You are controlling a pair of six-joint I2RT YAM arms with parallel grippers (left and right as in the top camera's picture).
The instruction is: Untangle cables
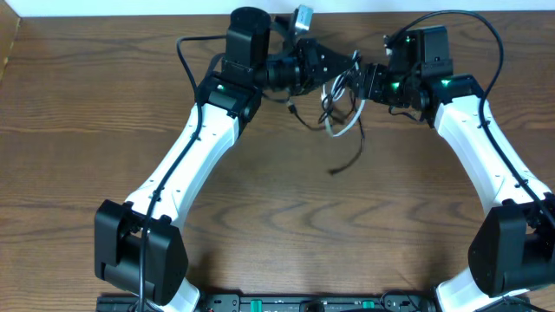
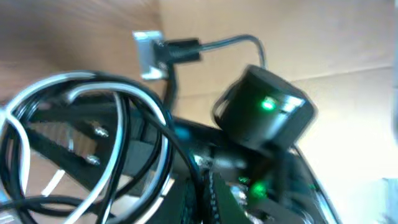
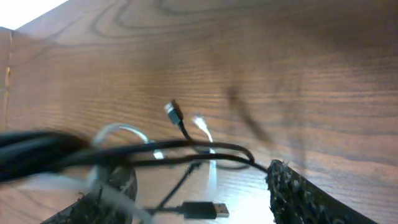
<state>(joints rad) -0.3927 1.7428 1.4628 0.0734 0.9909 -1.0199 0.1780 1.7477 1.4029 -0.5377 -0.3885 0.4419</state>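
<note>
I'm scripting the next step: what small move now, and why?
Probably close the right gripper on the black cable crossing between its open jaws; the shut left gripper holds the cables lifted, so the arms could then pull them apart.

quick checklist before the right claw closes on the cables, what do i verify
1. Left claw shut on the cables: ok.
2. Right claw open, black strands crossing between its fingers: ok.
3. Black cable and white cable separated: not ok, their loops are wound together in the left wrist view.
4. Plug ends clear of the right claw: ok, the black plug is loose.
5. Which strand the right claw would catch: cannot tell, too blurred.
</note>
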